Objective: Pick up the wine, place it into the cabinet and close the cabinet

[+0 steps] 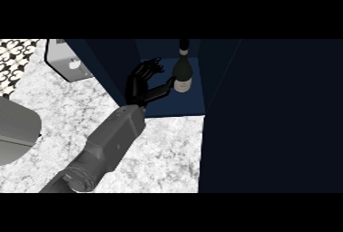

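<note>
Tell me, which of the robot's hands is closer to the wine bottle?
Left. The left hand is right beside the wine bottle inside the cabinet, thumb at its label. The right hand isn't visible.

The one visible limb comprises a grey, smooth-cased forearm, rounded and bulkier at the end farthest from the hand, tapering to a black hand with slender segmented fingers and thumb.
</note>
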